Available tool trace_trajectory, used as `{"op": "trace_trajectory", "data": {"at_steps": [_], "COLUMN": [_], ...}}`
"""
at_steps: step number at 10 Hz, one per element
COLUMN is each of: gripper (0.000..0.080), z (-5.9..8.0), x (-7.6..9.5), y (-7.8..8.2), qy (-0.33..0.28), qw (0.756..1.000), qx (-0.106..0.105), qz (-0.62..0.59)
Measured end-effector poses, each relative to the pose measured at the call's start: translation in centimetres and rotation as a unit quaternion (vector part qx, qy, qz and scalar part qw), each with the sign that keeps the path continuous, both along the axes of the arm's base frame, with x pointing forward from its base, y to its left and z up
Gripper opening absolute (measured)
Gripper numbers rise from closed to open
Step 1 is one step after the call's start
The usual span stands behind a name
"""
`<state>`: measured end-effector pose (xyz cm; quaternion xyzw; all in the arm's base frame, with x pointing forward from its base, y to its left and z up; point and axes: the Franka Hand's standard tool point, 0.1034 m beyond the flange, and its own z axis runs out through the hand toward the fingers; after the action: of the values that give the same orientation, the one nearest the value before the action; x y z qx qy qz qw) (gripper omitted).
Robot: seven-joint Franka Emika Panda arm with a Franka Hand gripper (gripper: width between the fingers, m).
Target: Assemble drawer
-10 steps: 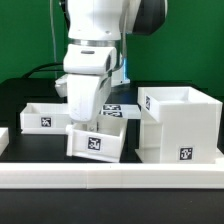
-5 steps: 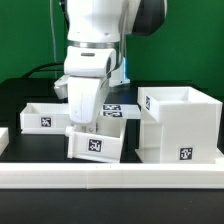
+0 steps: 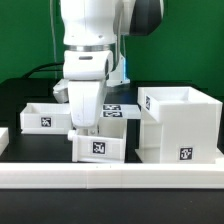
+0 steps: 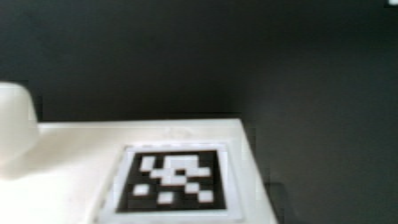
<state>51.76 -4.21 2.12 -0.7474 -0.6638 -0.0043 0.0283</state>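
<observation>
**Exterior and wrist views, drawer assembly.** The gripper [image 3: 86,127] reached down at the back edge of the near tray [image 3: 100,146]; the tray sat about level, on or just above the table [image 3: 18,92], which of the two could not be told; it lay just beside the housing [image 3: 182,122], on the exterior view's left of it and behind the rail [image 3: 110,178]; the far tray [image 3: 42,116] lay further to the exterior view's left, well apart from the housing; the marker board [image 3: 118,110] lay behind the arm.

**Tool state:** the jaws were nearly shut, most likely clamped on the tray wall.

**Risks, as judged:**
- a thin wall gripped off-centre might let the tray swing or slip;
- a tray pushed toward the housing while skewed might catch its corner on the housing wall and shove the housing aside;
- a drag along the table might snag the tray on the rail.

**Hidden or unclear:**
- the fingertips were mostly masked by the hand and the tray;
- no housing slots showed;
- the wrist view was blurred, mostly dark, with a white surface bearing a tag [image 4: 175,182] at the lower left;
- a white shape [image 4: 15,130] at its edge could not be identified.
</observation>
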Motion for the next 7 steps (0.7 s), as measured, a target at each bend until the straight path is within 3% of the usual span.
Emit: {"op": "trace_trajectory", "data": {"at_steps": [4,7], "gripper": [0.0042,0.0042], "z": [-0.1,0.2], "x": [0.0,1.1], "y": [0.2,2.7], "qy": [0.003,0.0], "qw": [1.0,1.0], "qx": [-0.001,0.005], "qz": [0.009,0.028]}}
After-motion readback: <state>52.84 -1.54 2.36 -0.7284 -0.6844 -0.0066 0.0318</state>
